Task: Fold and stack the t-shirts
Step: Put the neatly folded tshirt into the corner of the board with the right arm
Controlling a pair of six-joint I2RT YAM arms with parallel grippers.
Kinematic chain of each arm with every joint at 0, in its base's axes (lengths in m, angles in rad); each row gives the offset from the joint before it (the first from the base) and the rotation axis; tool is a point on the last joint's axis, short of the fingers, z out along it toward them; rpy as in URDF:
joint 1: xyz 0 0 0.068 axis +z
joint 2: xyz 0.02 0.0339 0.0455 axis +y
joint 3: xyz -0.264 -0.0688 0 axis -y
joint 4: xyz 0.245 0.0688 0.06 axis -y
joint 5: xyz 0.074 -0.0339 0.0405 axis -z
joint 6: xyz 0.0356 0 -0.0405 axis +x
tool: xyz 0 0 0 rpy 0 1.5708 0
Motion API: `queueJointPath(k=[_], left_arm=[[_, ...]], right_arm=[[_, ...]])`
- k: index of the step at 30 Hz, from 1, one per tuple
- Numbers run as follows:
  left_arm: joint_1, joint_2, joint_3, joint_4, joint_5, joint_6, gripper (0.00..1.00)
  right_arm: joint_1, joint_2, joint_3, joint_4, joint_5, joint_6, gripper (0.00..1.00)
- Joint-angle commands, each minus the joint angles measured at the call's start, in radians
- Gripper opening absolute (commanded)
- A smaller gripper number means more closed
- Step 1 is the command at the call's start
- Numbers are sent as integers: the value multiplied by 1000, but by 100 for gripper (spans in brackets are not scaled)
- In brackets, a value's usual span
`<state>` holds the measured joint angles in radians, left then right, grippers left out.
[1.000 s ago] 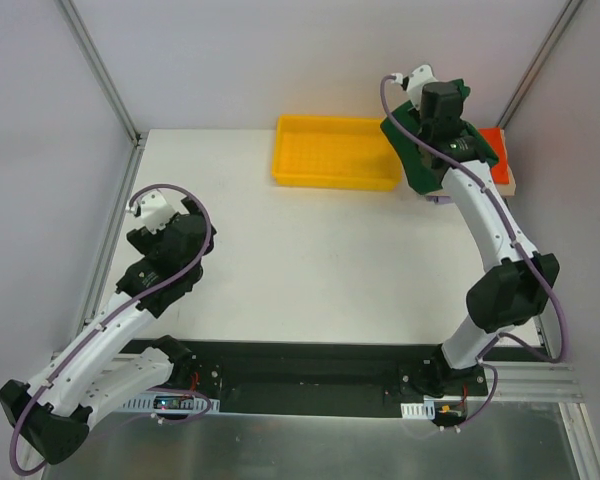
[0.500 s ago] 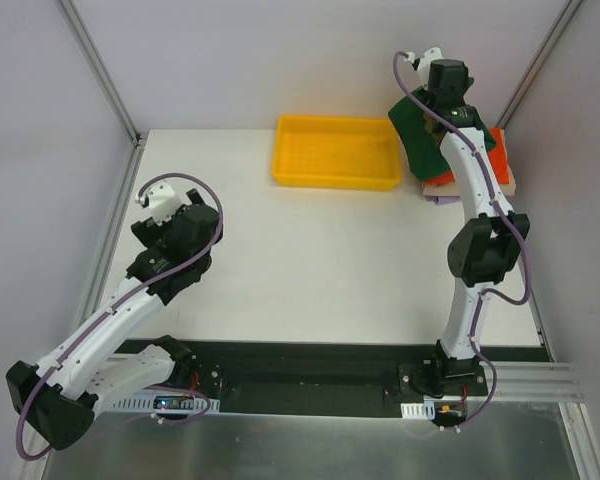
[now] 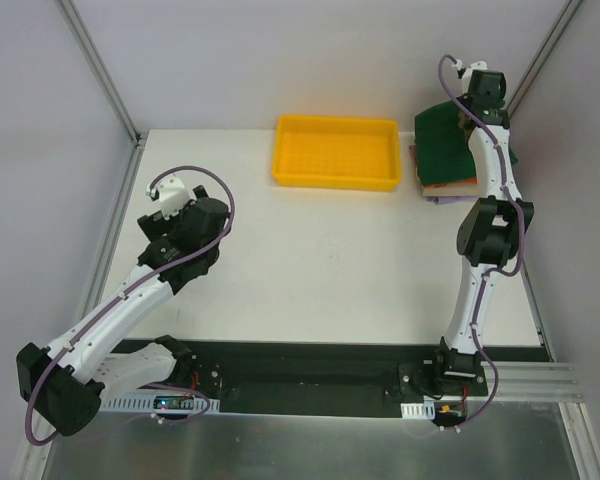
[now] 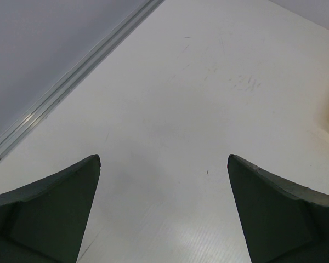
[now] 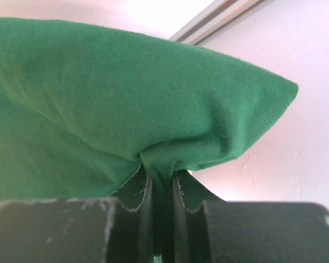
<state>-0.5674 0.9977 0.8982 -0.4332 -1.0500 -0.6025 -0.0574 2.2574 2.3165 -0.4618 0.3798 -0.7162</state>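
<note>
The right gripper [image 5: 162, 185] is closed tight on a bunched fold of the dark green shirt [image 5: 126, 98], and the cloth spreads away from the pinch and fills most of the right wrist view. From above, the right arm [image 3: 485, 230] reaches out long to the far right corner of the tabletop [image 3: 310, 250]. There the green shirt is draped over a stack of folded shirts [image 3: 445, 184], of which only thin orange, beige and lavender edges show along the near side. The green shirt partly hangs from the grip. A yellow tray [image 3: 335, 181] sits at the far edge of the tabletop, just left of the stack and apart from it. The left gripper [image 4: 163, 159] has its fingers [image 4: 55, 213] spread wide with nothing between them. It hangs over bare tabletop near the left edge, well apart from the shirts.
</note>
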Motion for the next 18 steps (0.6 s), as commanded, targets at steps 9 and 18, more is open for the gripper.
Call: queueJointPath(k=[9,18], left_arm=[[17,97,93,-4,-25,41,99],[17,78,88,-4,45,29,99]], right_arm=[[-88,117,144,109,-44,89,96],[-102,-79,-29,129,-27,191,96]])
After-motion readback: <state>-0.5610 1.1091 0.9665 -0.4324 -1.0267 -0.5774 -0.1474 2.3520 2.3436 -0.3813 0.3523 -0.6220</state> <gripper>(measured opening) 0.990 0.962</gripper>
